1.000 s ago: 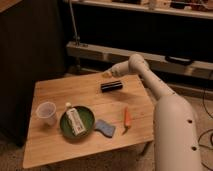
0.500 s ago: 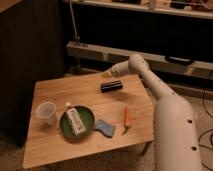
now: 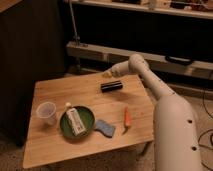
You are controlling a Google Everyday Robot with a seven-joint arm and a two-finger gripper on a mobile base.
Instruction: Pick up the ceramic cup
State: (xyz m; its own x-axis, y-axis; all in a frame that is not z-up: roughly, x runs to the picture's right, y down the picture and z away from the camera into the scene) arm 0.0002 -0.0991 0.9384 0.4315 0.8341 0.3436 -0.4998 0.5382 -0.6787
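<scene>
I judged the cup (image 3: 46, 112) light, brittle: grasp its rim. The gripper (image 3: 107, 75) hung well apart, its state not discernible

I have one camera. It looks from high on the near right side, down at a slant across the tabletop (image 3: 95, 102) toward the dark shelving (image 3: 150, 30) at the back. It stands far enough off that the whole tabletop fits in view, with floor (image 3: 10, 152) showing past its near left corner. My arm (image 3: 172, 122) fills the lower right and stretches away from the lens. My tool (image 3: 107, 74) is at the tabletop's far edge, a little above the middle of the view.
</scene>
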